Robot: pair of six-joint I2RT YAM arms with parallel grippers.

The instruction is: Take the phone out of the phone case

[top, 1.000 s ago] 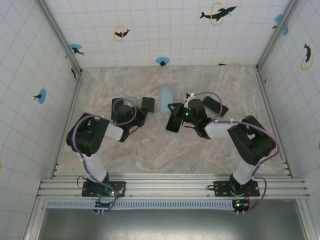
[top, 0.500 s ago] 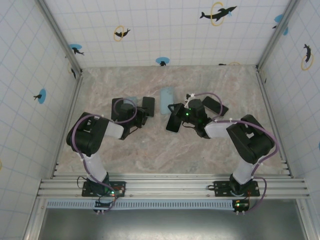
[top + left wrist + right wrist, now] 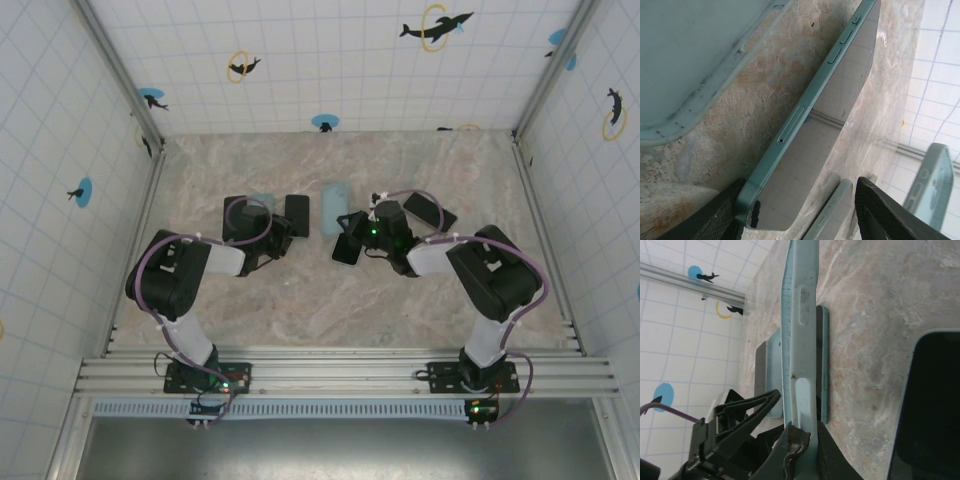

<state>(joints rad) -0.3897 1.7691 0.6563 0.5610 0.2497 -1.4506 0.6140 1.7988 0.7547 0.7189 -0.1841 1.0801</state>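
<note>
**A:** Placed where, the phone case [image 3: 800, 330]?

**B:** Raised on its long edge over the marble table [image 3: 330, 300], between the two arms. Pinched at its lower end by the right gripper [image 3: 801, 442], clenched tight on the pale blue rim. From overhead, tilted, with a plain pale blue face.

**A:** Phone seated inside?

**B:** Not suggested by that pale blue face overhead. Not settled from the right wrist, edge-on there, with button slots along the side.

**A:** And around it?

**B:** Just beyond, flat on the table, a second pale blue case [image 3: 333, 196], near the held one. To the right, also flat, a dark phone [image 3: 930, 405], apart from the gripper.

**A:** On the left side?

**B:** Parted, low over the table: the left gripper [image 3: 800, 217]. Straddles the near end of a green-edged phone [image 3: 840, 95], flat, glossy face up, mirroring the tiled wall. One fingertip [image 3: 722, 220] right at the phone's corner, contact unclear. The other well off the opposite edge. Nothing grasped.

**A:** Anything else close by?

**B:** Beside that phone, flat on the table, a third pale case [image 3: 685, 55], clear of both fingers.
</note>
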